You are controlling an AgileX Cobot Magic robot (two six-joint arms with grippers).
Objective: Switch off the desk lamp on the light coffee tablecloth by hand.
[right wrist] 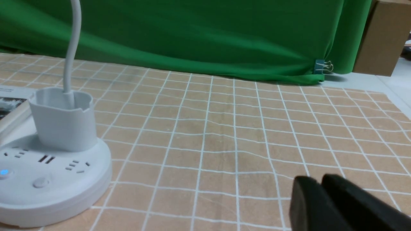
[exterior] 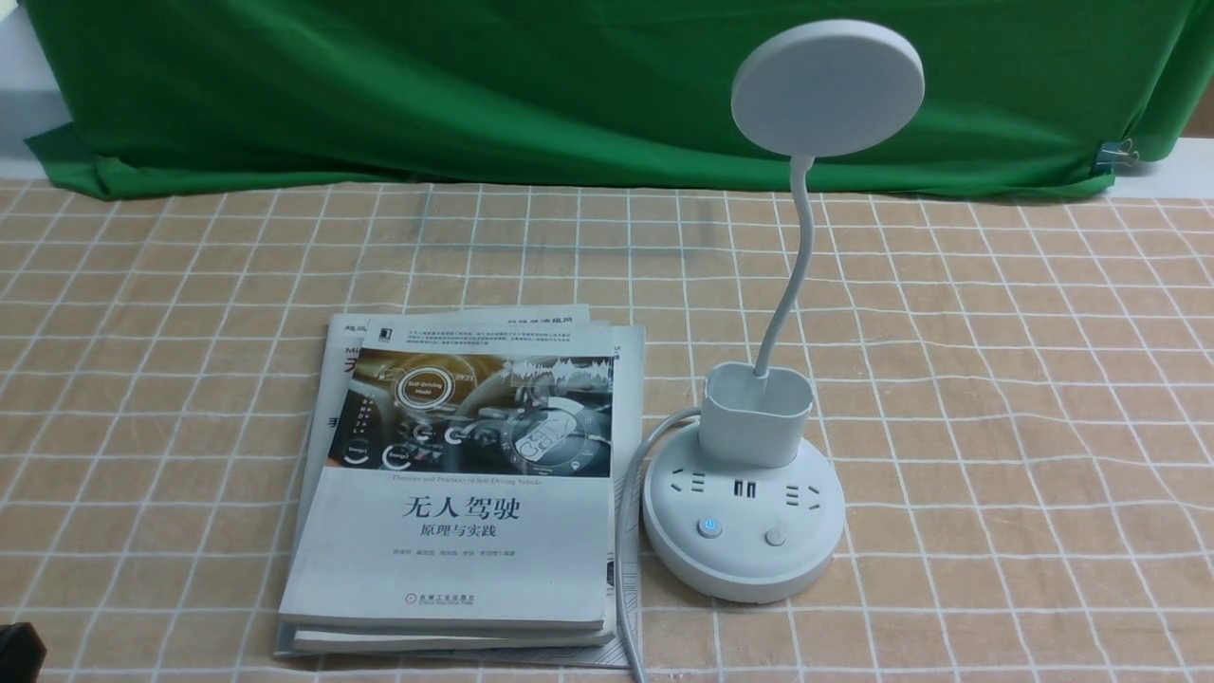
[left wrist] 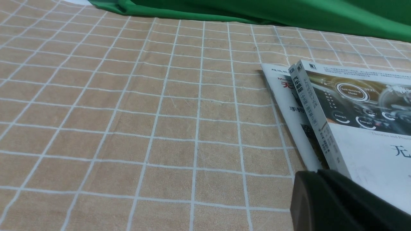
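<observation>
Desk lamp (exterior: 759, 474) stands right of frame centre on your light coffee tablecloth (exterior: 996, 379), one base button glowing blue. At centre-left, your top book (exterior: 465, 493) reads "无人驾驶 原理与实践" and "Self-Driving Mode". Both the left end effector (left wrist: 318, 192) and the right end effector (right wrist: 321, 195) look clenched, empty.

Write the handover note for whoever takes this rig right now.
Left end effector: fingers together, holding nothing, low over the light coffee tablecloth beside the stack of books.
Right end effector: fingers together, holding nothing, low over the cloth, apart from the desk lamp.
Lamp stands upright on the cloth, right of the books; its cord runs toward the robot.
Done: nothing visible; neither arm touches the lamp.
Left: press the switch. One base button glows blue, the other is plain; which controls the light is unclear.
</observation>
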